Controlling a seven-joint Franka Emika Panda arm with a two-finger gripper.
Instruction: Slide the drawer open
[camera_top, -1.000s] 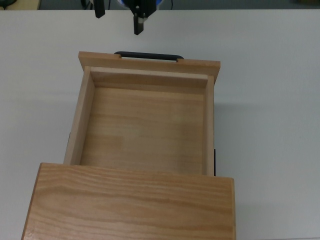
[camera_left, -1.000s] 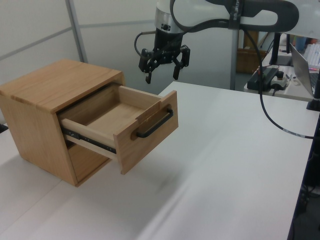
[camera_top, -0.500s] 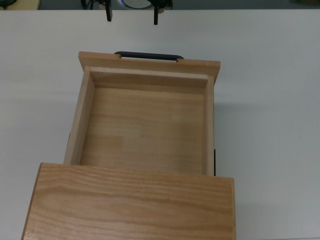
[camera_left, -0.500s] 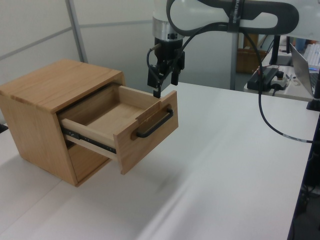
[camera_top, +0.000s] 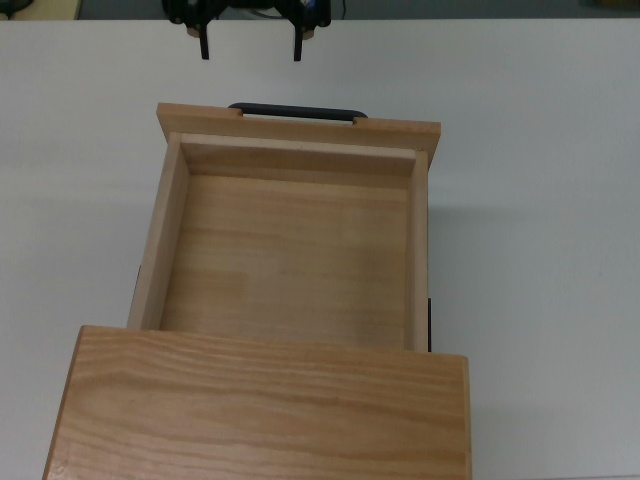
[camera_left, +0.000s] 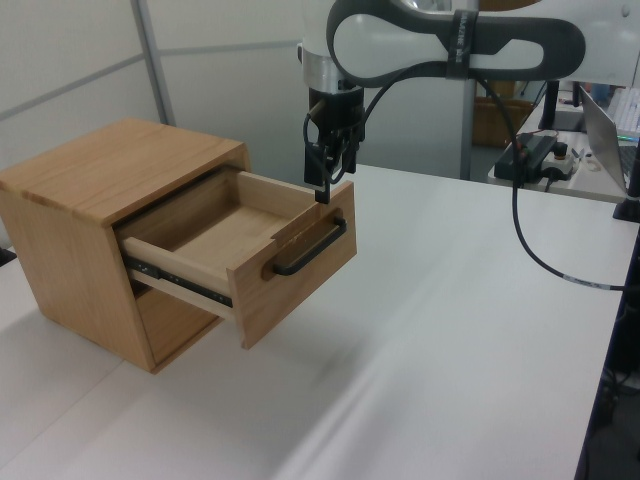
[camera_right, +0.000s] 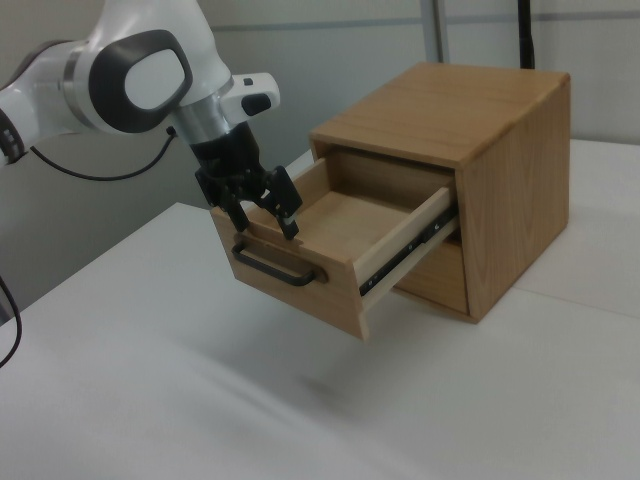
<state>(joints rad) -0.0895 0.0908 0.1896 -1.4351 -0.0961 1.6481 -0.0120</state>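
claw (camera_right: 264, 218): upper left of the right view, hanging off the white arm (camera_right: 130, 75), fingers spread apart with nothing between them. It sits right above the front panel, over the handle. In the top view it's at the top edge, two dark fingertips (camera_top: 204, 46) well apart, above the handle and not touching it. In the left view it's upper middle, seen edge-on.

handle (camera_right: 272, 267): thin black bar on the front panel, lower left of center in the right view. Nothing is gripping it.

drawer (camera_top: 288, 250): middle of the top view, pulled far out of the cabinet, inside bare light wood. In the left view it sticks out toward the left view's right, dark slide rail (camera_left: 175, 279) showing along its side. In the right view it pokes out toward the right view's left.

cabinet (camera_right: 480, 150): right half of the right view, left side of the left view, wood-grain top filling the bottom of the top view.

table (camera_top: 540, 200): plain white, under everything.

cables (camera_left: 535, 235): black, looping down from the arm, right side of the left view.
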